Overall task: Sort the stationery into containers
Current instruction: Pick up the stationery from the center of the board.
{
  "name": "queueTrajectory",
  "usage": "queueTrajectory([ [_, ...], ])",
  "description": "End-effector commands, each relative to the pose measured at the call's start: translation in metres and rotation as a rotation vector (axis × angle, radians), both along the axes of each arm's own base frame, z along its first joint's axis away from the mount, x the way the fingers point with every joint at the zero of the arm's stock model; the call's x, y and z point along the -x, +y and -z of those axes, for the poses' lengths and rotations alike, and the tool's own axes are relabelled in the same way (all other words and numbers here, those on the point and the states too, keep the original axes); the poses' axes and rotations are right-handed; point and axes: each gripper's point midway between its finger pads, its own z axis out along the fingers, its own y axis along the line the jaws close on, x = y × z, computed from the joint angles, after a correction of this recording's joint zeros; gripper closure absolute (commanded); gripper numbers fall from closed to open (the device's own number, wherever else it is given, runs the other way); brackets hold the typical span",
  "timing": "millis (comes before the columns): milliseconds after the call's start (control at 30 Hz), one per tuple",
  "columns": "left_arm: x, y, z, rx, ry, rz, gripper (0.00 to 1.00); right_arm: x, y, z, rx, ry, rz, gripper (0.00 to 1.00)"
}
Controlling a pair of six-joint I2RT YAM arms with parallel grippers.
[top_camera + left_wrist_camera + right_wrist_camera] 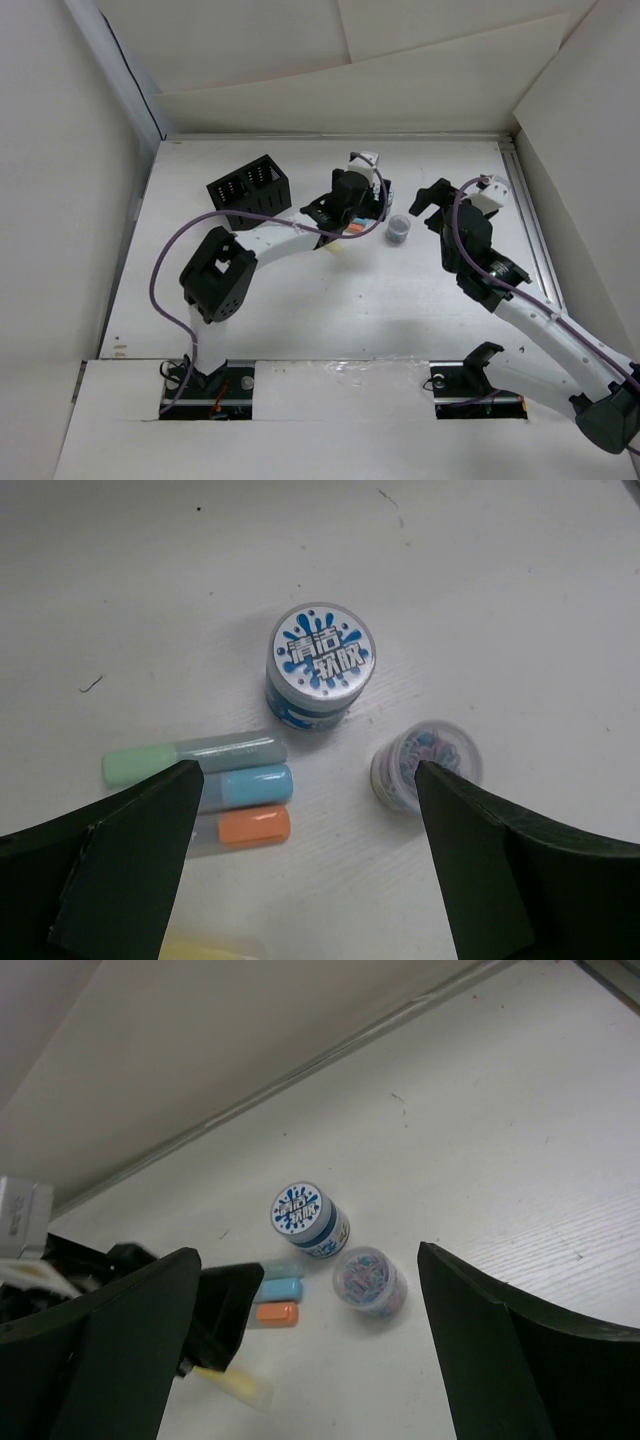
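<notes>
Several finger-length bars lie side by side on the table: teal-green (190, 757), blue (245, 785) and orange (252, 826), with a pale yellow one (205, 948) nearer. A blue-and-white round tub (321, 665) and a clear tub of coloured clips (425, 763) stand beside them. My left gripper (305, 865) is open and empty, hovering over the bars. My right gripper (310, 1360) is open and empty, above and to the right of the tubs (308, 1220). The black slotted organiser box (250, 190) stands at the far left.
White walls (80, 150) close in the table at the left, back and right. A metal rail (530, 220) runs along the right edge. The two grippers (350, 222) (432, 205) are close together near the table's middle back.
</notes>
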Motion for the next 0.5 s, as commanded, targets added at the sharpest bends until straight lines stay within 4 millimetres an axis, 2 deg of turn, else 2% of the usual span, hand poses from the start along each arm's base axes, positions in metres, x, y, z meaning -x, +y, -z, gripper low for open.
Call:
queueTrajectory([
  [0, -0.024, -0.006, -0.010, -0.035, -0.022, -0.053, 0.14, -0.001, 0.005, -0.001, -0.026, -0.005, -0.039, 0.04],
  [33, -0.028, -0.010, -0.008, -0.040, -0.018, -0.053, 0.13, 0.001, 0.004, -0.005, -0.033, -0.015, -0.040, 0.03],
  [67, -0.032, -0.014, 0.008, -0.066, -0.008, -0.048, 0.11, 0.001, 0.005, 0.000, -0.029, -0.006, -0.049, 0.01],
  [100, -0.035, -0.017, 0.011, -0.073, -0.002, -0.047, 0.11, 0.000, 0.006, -0.002, -0.034, -0.014, -0.049, 0.01],
  [133, -0.040, -0.023, 0.004, -0.064, -0.010, -0.048, 0.10, 0.002, 0.004, -0.006, -0.042, -0.025, -0.049, 0.00],
  [167, -0.044, -0.026, 0.005, -0.070, -0.017, -0.044, 0.10, 0.004, 0.003, -0.005, -0.042, -0.025, -0.049, 0.00],
  [200, -0.046, -0.028, 0.019, -0.093, 0.003, -0.043, 0.10, 0.003, 0.002, -0.005, -0.043, -0.025, -0.049, 0.00],
  [233, -0.051, -0.033, 0.013, -0.092, -0.011, -0.039, 0.10, 0.003, 0.002, -0.005, -0.043, -0.025, -0.049, 0.00],
  [267, -0.053, -0.035, 0.017, -0.097, -0.006, -0.039, 0.10, 0.005, 0.001, -0.008, -0.050, -0.035, -0.049, 0.00],
  [300, -0.055, -0.037, 0.030, -0.122, 0.007, -0.034, 0.10, 0.005, 0.001, -0.008, -0.050, -0.035, -0.049, 0.00],
  [333, -0.057, -0.039, 0.032, -0.126, 0.010, -0.034, 0.10, 0.007, 0.000, -0.008, -0.060, -0.039, -0.048, 0.00],
  [367, -0.062, -0.043, 0.026, -0.117, 0.002, -0.034, 0.10, 0.008, -0.005, -0.011, -0.066, -0.048, -0.037, 0.00],
  [433, -0.065, -0.046, 0.038, -0.139, 0.011, -0.030, 0.10, 0.009, -0.006, -0.014, -0.072, -0.057, -0.037, 0.00],
  [467, -0.068, -0.049, 0.033, -0.128, 0.001, -0.030, 0.10, 0.010, -0.005, -0.014, -0.078, -0.064, -0.048, 0.00],
])
